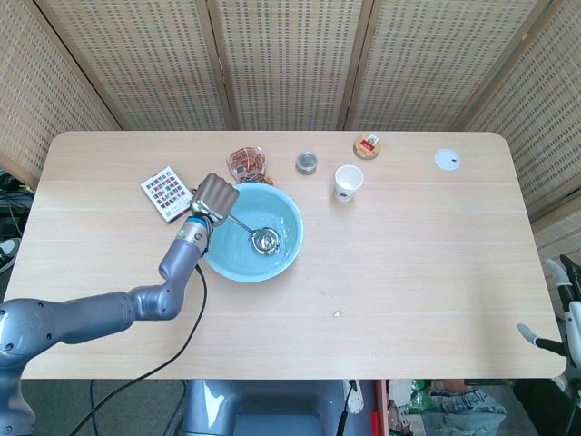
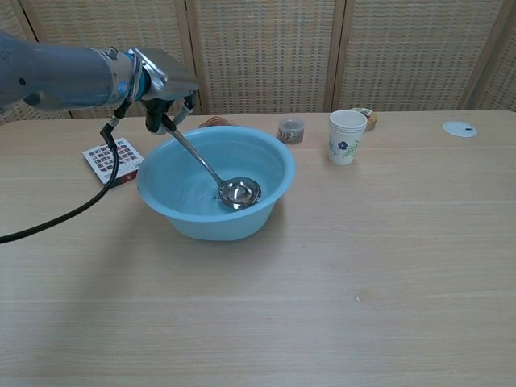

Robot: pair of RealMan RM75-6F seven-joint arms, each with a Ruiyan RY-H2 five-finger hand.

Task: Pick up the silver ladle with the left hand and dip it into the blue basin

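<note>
The blue basin [image 1: 283,252] [image 2: 274,165] sits left of the table's middle. My left hand [image 1: 211,199] [image 2: 164,85] hovers over the basin's left rim and grips the top of the silver ladle's handle. The silver ladle [image 1: 261,238] [image 2: 234,190] slants down to the right, and its bowl lies inside the basin near the bottom. The right hand itself is out of the chest view; only its fingers and a bit of dark and white hardware [image 1: 556,329] show at the head view's lower right edge.
A patterned card box [image 1: 164,193] [image 2: 113,159] lies left of the basin. Behind it stand a brown wrapped snack [image 1: 245,163], a small jar [image 1: 307,163] [image 2: 290,130], a paper cup [image 1: 348,183] [image 2: 347,136], a round tin [image 1: 368,145] and a white lid [image 1: 447,160] [image 2: 459,128]. A black cable [image 2: 72,214] trails from the left arm.
</note>
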